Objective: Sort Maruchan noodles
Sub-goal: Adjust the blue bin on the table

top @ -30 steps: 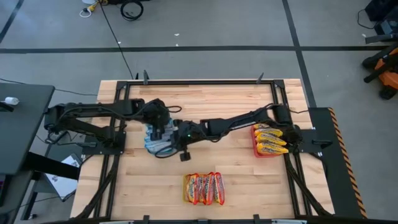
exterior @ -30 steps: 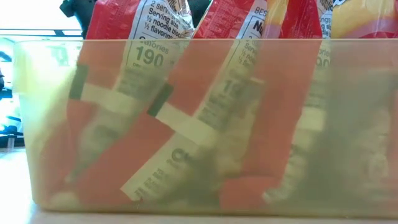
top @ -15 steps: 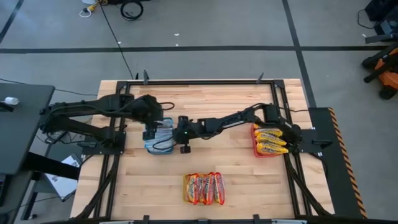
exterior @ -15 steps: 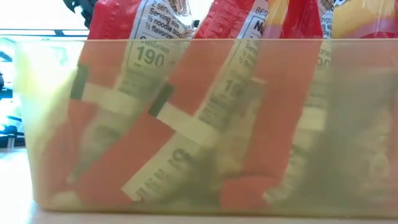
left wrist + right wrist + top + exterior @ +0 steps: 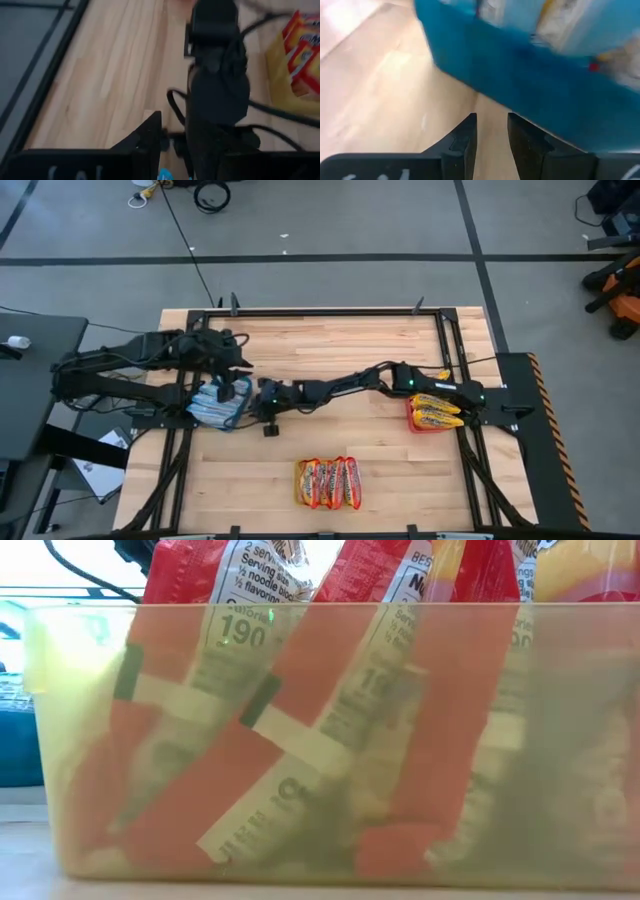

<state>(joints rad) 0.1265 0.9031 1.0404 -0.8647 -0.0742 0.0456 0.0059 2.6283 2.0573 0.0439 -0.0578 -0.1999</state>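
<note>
Now, step in hand: probably the closing part of the sort; no loose packet seen on the worktop (image 5: 330,340), all noodles lying in trays by colour.
Silvery-white packets (image 5: 212,401): inside the blue tray (image 5: 520,80), close to the left edge of the worktop.
Yellow-orange packets (image 5: 436,411): in the red tray (image 5: 410,420), at the right side.
Red-orange packets (image 5: 328,483): standing in a row in the yellow tray (image 5: 40,740), at the near edge, in the middle.
Right gripper (image 5: 490,120): stretched far across the worktop, low, just beside the right wall of the blue tray; narrow gap between the fingers, nothing in it, only bare wood visible there.
Left gripper (image 5: 236,387): above the far right corner of the blue tray, very close to the right gripper; partly open, a small gap between the fingers.
Next move, as a judgement: either nudging the blue tray to a better place, or lifting both arms away; needs a straight rise first, then a pull back, one arm at a time.
Edges: blue tray already near the left rim of the worktop and the black frame there; any more push to the left risky, could tip over the side.
Open room: wide free wood at the far side and in the middle; tight only where the two grippers meet at the tray.
</note>
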